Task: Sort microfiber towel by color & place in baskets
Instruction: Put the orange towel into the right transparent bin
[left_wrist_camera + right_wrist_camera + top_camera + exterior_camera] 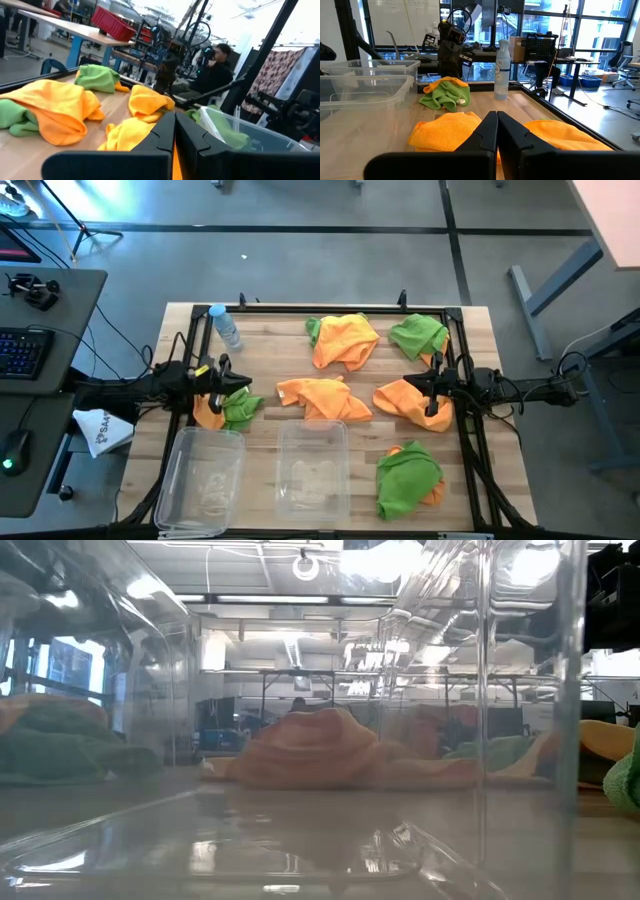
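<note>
Several orange and green microfiber towels lie crumpled on the wooden table: an orange one over green (345, 340) at the far middle, a green one (418, 335) at the far right, an orange one (322, 397) in the middle, an orange one (405, 402) under my right gripper (412, 383), a green-and-orange heap (408, 477) at the near right, and a small orange-and-green heap (230, 408) below my left gripper (240, 383). Two clear baskets (200, 478) (312, 465) stand side by side at the near edge. Both grippers (175, 117) (497, 115) are shut, level, above the table, holding nothing.
A small water bottle (226, 326) stands at the far left of the table. A white packet (100, 430) lies off the table's left side, beside a desk with a keyboard. A person (215, 70) sits beyond the table's right side. Bare wood shows between the towel heaps.
</note>
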`<state>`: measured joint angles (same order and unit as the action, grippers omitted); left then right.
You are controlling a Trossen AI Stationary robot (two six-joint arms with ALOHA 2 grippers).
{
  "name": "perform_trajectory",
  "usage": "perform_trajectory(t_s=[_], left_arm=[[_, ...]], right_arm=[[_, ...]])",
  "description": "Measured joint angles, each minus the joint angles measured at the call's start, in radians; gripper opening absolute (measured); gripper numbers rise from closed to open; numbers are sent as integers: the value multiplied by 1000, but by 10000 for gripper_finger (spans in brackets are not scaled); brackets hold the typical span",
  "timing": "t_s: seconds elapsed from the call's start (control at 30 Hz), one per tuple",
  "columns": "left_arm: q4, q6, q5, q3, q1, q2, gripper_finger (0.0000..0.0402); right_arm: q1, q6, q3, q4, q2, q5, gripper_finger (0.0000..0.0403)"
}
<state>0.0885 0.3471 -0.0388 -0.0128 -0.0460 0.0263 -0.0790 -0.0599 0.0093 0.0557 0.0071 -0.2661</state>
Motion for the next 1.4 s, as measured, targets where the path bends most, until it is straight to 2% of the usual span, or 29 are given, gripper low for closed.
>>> perform_trajectory(t_s=[0.1, 0.2, 0.4, 0.53, 0.77, 1.03, 1.27, 1.4], left_arm=[[-8, -26, 25, -2, 7, 17, 0], [-76, -127, 56, -54, 28, 69, 0], [-173, -211, -169, -228, 67, 295, 0], [-178, -255, -241, -368, 82, 505, 0], [-339, -175, -318, -704, 82, 813, 0], [-684, 54, -444, -1048, 79, 1034, 0], [-718, 104, -438, -1228, 79, 1174, 0], [-731, 87, -382, -1320, 79, 1269, 0]], right_arm=[[0, 0, 0, 0, 0, 0, 0], [0, 0, 0, 0, 0, 0, 0], [0, 0, 0, 0, 0, 0, 0], [0, 0, 0, 0, 0, 0, 0], [0, 0, 0, 0, 0, 0, 0], [0, 0, 0, 0, 0, 0, 0], [0, 0, 0, 0, 0, 0, 0], [0, 0, 0, 0, 0, 0, 0]])
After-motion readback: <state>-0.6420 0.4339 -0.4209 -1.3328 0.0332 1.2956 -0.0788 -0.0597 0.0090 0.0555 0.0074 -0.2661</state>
